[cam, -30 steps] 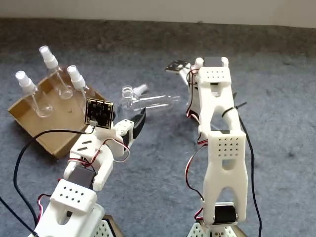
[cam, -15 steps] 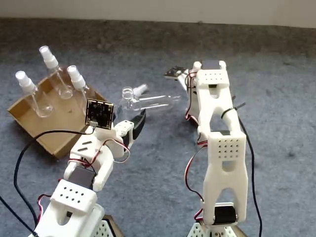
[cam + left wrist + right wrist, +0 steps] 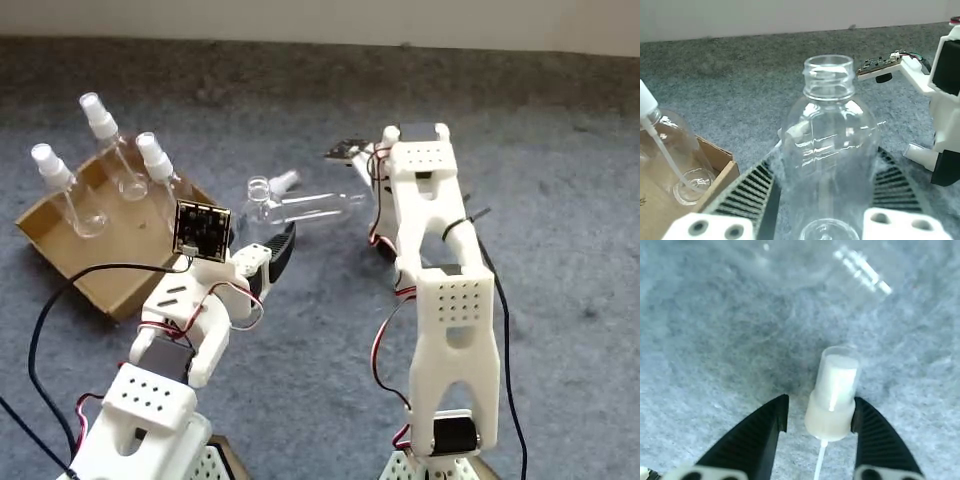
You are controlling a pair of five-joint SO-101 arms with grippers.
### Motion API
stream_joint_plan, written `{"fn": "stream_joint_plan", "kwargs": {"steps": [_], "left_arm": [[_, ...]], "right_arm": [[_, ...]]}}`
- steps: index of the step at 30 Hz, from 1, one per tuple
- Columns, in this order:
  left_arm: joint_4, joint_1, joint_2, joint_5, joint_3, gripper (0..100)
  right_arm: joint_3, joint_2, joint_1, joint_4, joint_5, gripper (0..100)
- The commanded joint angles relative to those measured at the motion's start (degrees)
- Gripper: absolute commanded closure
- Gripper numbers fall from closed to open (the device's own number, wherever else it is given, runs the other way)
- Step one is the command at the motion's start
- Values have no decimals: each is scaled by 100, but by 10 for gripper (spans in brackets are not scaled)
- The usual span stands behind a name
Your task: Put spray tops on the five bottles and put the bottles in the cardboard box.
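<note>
Clear bottle (image 3: 827,120) pinched in left end effector (image 3: 826,167); right end effector (image 3: 821,402) parted astride top (image 3: 836,372).

Both arms (image 3: 455,300) are white printed plastic, with black ribbed claw fingers (image 3: 755,192), red-and-black cables (image 3: 120,266) and seemingly bare circuit boards (image 3: 201,230).

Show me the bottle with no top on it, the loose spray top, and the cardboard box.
open bottle (image 3: 828,145): left wrist view, on its clear body.
spray top (image 3: 832,392): right wrist view, on its white cap.
cardboard box (image 3: 120,243): high view, on a bare patch of its floor.
</note>
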Motion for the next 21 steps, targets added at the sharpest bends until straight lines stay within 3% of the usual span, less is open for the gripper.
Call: {"fn": "stream_joint_plan", "kwargs": {"steps": [1,10,21], "left_arm": [[-132,-13,-101,18,-57,888],[-132,40,-101,18,-48,885],[-132,268,-119,9,40,888]], "right_arm": [[-22,-22,-40,-171,-53,882],[-629,-268,4,-84,-114,900],[-1789,-1613,31,110,-1477,900]]}}
